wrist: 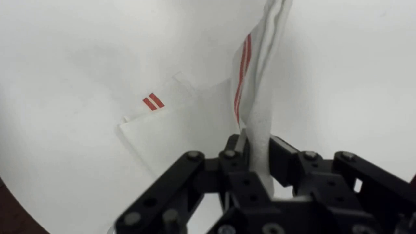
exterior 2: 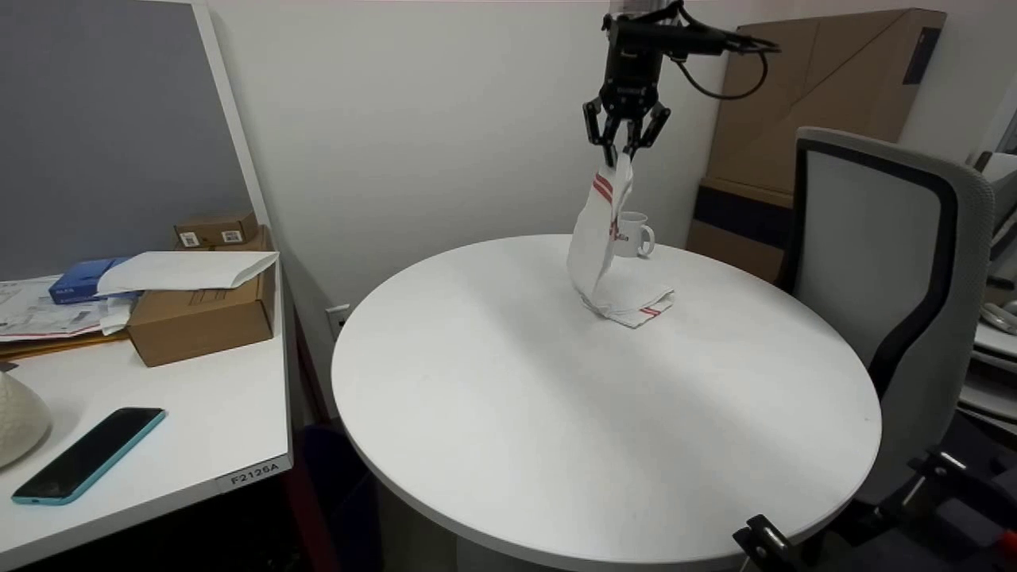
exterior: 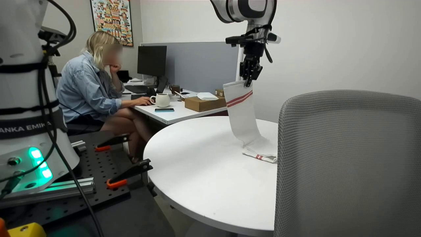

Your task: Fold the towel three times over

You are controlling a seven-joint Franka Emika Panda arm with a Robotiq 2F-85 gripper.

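Observation:
The towel (exterior: pixel 242 115) is white with red double stripes. My gripper (exterior: pixel 249 83) is shut on its upper edge and holds it above the far part of the round white table (exterior: pixel 204 171). The towel hangs down in a curve and its lower part lies on the table, with a red-striped corner showing. In an exterior view the towel (exterior 2: pixel 589 238) hangs nearly edge-on below the gripper (exterior 2: pixel 621 152). In the wrist view a fold of towel (wrist: pixel 260 130) passes between the fingertips (wrist: pixel 258 143), and the lower layer lies flat to the left.
A white mug (exterior 2: pixel 629 236) stands on the table just behind the towel. A grey mesh chair (exterior: pixel 348 164) stands at the table's edge and hides part of it. A desk with a cardboard box (exterior 2: pixel 203 322) and a phone (exterior 2: pixel 89 454) adjoins. A person (exterior: pixel 88 82) sits there.

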